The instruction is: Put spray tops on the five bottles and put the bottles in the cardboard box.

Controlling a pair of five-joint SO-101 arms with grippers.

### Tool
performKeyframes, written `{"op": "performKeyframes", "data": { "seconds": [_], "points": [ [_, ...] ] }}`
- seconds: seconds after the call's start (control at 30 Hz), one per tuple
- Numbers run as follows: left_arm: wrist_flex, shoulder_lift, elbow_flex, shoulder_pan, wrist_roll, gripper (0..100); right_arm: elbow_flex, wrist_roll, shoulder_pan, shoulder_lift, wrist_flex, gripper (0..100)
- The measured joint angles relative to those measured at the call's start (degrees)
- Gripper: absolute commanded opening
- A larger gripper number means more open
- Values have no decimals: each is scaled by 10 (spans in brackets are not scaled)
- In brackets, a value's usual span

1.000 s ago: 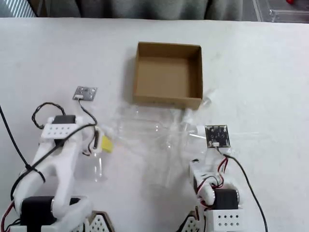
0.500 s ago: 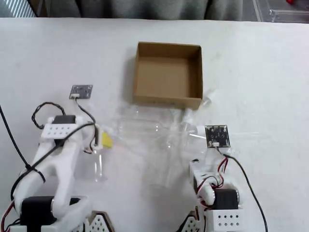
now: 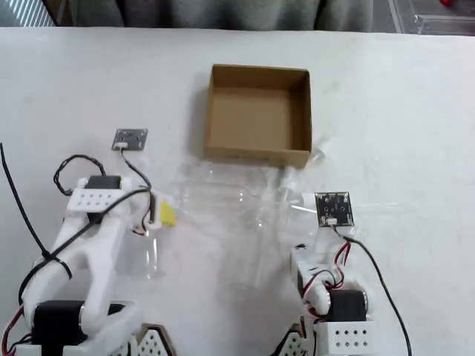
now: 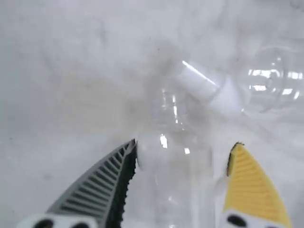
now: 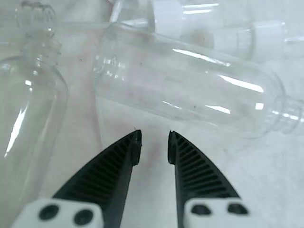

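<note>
Left gripper: the left gripper [image 4: 185, 145] has 1 ribbed grey finger [image 4: 111, 185] and 1 ribbed yellow finger [image 4: 247, 185]. They are spread wide and straddle a clear round plastic bottle [image 4: 173, 175]. The grey finger is just beside the bottle's wall.
Straddled bottle: it is transparent, with bright glints on its shoulder. A white plastic spray top [image 4: 209, 90] lies just beyond it on the white table [image 3: 401, 111]. In the high view this bottle [image 3: 152, 256] is beside the left arm and well apart from the brown cardboard box [image 3: 257, 154].
Right gripper: the right gripper [image 5: 154, 134] has 2 ribbed black fingers with only a narrow slit between them. It holds nothing.
Bottles at the right gripper: a clear plastic bottle lying on its side [image 5: 190, 90] is just beyond the fingertips, and its threaded neck is bare. A second clear bottle [image 5: 26, 109] lies near it, also without a top. 2 more white spray tops [image 5: 166, 14] lie beyond them.
Left arm: the white left arm [image 3: 85, 245] reaches from the near table edge toward the box.
Right arm: the right arm [image 3: 330, 297] is folded low by its base.
</note>
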Motion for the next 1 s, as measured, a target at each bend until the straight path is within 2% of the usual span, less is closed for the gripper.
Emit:
{"op": "performKeyframes", "data": {
  "seconds": [1.0],
  "points": [
    [-14, 2, 16, -4, -22, 301, 0, 0, 0, 0, 0, 74]
  ]
}}
